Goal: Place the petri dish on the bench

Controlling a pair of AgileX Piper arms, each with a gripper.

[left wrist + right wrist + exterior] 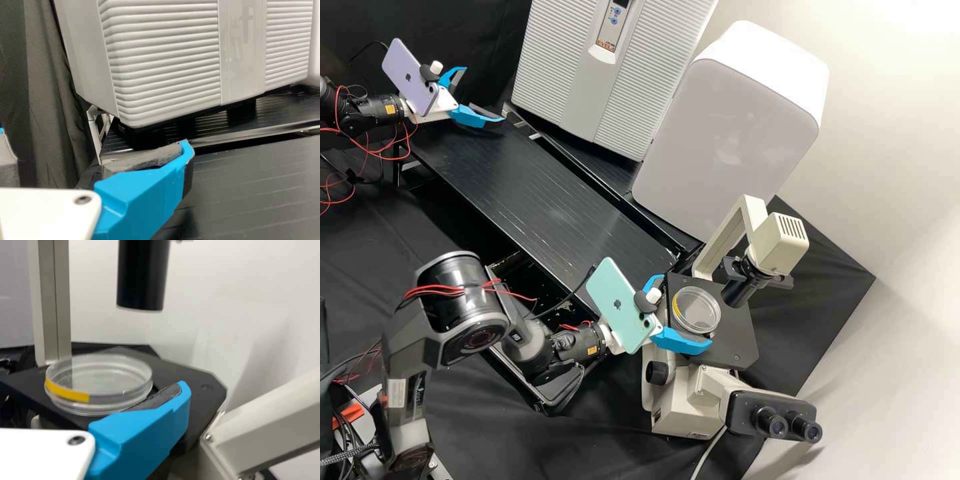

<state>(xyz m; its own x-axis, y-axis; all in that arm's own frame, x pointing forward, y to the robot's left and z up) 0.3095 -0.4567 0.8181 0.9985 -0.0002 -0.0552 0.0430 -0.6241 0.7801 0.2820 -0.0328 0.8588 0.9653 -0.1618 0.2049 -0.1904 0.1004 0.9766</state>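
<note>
1. The petri dish (697,310) (clear and round, with a strip of yellow tape (67,391) on its side) lies flat on the black plate (737,340) of the microscope (687,400), beside the bench.
2. The right claw (687,311) is at the microscope with its two blue fingers spread wide, one on either side of the dish. In its own wrist view, the grey pad (159,397) of one finger runs right beside the rim (I cannot tell whether they touch). The claw has no closed grip on the dish.
3. The left claw (483,95) is over the far end of the bench (520,180), well apart from the dish. It is wide open too, and has hold of nothing.
4. Each arm carries a phone behind its claw: a lilac one (407,77) on the left, a pale green one (617,307) on the right.
5. Behind the bench stand a ridged white cabinet (543,67) (it has a small control panel (615,19) near the top) and a smooth white box (727,127) with rounded corners.
6. The microscope's black tube (142,277) hangs above the plate, and its paired eyepieces (773,425) are on the near side.
</note>
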